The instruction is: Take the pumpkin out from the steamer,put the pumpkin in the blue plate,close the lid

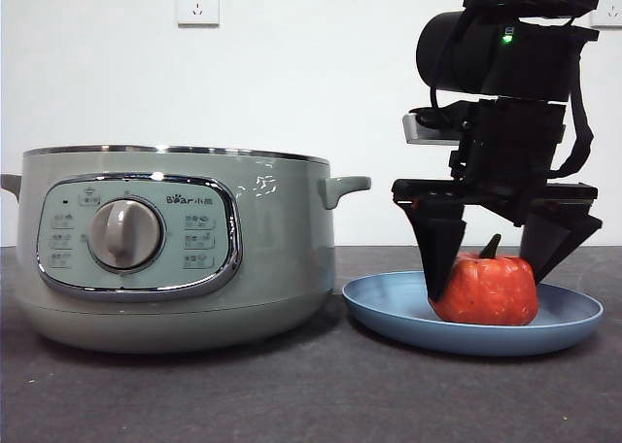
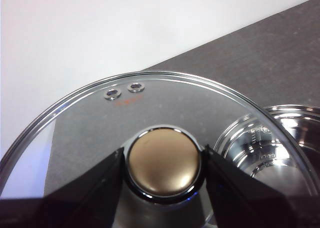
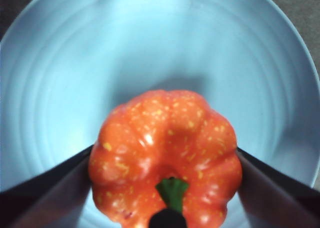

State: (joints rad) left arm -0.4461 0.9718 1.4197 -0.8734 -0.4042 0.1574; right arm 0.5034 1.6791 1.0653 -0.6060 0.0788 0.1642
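- We see the pumpkin [image 1: 484, 289] out of the steamer [image 1: 175, 249] and resting on the blue plate [image 1: 389, 312] at the lower right of the front view — two of the three steps look done.
- The right pincer [image 1: 491, 258] has a jaw on each side of the pumpkin; whether it grips or has just let go, we cannot tell.
- The left pincer [image 2: 162, 163] is clamped on the knob of the lid [image 2: 90, 118], held aloft — the steamer is uncovered, so closing remains.
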